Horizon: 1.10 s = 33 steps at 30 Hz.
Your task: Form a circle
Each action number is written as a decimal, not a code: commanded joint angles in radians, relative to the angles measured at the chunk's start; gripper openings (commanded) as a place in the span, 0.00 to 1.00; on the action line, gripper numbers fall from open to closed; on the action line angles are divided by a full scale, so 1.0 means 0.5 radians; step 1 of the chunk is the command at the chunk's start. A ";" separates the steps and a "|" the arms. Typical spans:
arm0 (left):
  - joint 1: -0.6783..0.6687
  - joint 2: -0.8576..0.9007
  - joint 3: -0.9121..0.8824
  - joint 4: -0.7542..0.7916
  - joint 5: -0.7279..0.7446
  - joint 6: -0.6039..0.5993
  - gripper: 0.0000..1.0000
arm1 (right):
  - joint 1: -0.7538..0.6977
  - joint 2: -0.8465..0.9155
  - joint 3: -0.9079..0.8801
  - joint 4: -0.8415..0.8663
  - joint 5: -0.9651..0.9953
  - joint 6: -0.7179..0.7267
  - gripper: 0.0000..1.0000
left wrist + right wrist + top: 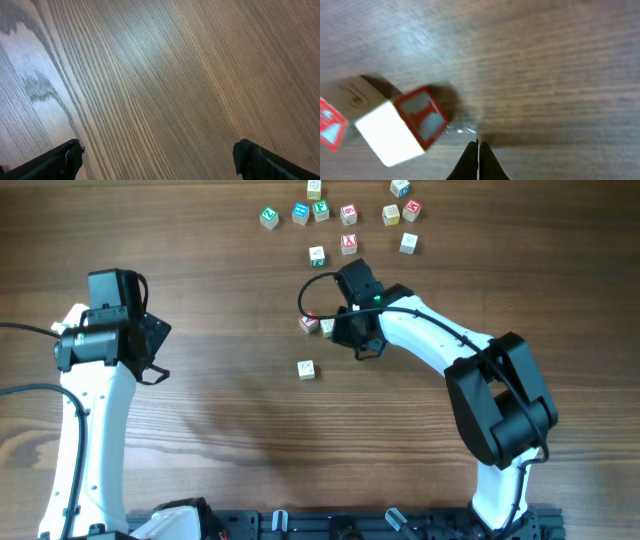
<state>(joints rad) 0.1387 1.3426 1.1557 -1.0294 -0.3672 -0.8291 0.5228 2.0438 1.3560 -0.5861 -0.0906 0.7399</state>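
Note:
No finished circle shows. A tight cluster of small wooden letter cubes (317, 325) lies mid-table: a red-faced cube (308, 323) and a pale cube (327, 327) beside it. My right gripper (345, 332) hovers just right of them. In the right wrist view its fingertips (478, 147) are pressed together, empty, close to the table. Left of them lie a cube with a red-framed "I" (402, 125), a pale cube (355, 95) behind it, and a red face (330, 130) at the edge. My left gripper (158, 352) stands open over bare wood, its fingers (65, 160) wide apart.
One pale cube (306, 368) lies alone below the cluster. A loose scatter of several green, blue and red-faced cubes (348, 215) spreads along the far edge, with one (317, 255) nearer the right arm. The right arm's cable (310, 290) loops above the cluster.

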 commanded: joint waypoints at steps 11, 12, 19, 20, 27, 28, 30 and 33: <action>0.013 0.005 0.004 0.000 0.017 -0.027 1.00 | 0.009 0.038 -0.012 0.124 -0.037 -0.117 0.04; 0.013 0.005 0.004 0.000 0.017 -0.027 1.00 | 0.009 0.038 -0.012 0.124 -0.038 -0.117 0.05; 0.013 0.005 0.004 0.000 0.017 -0.027 1.00 | 0.009 0.038 -0.012 0.125 -0.044 -0.117 0.04; 0.013 0.005 0.004 0.000 0.017 -0.027 1.00 | 0.009 0.038 -0.012 0.126 -0.043 -0.117 0.04; 0.013 0.005 0.004 0.000 0.017 -0.027 1.00 | 0.009 0.038 -0.012 0.158 -0.081 -0.118 0.05; 0.013 0.005 0.004 0.000 0.017 -0.027 1.00 | 0.009 0.038 -0.012 0.162 -0.080 -0.118 0.04; 0.013 0.005 0.004 0.000 0.017 -0.027 1.00 | 0.009 0.038 -0.012 0.164 -0.081 -0.117 0.04; 0.013 0.005 0.004 0.000 0.017 -0.027 1.00 | 0.009 0.038 -0.012 0.169 -0.081 -0.117 0.05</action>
<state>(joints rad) 0.1387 1.3426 1.1557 -1.0290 -0.3672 -0.8291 0.5228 2.0438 1.3560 -0.5076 -0.1127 0.6941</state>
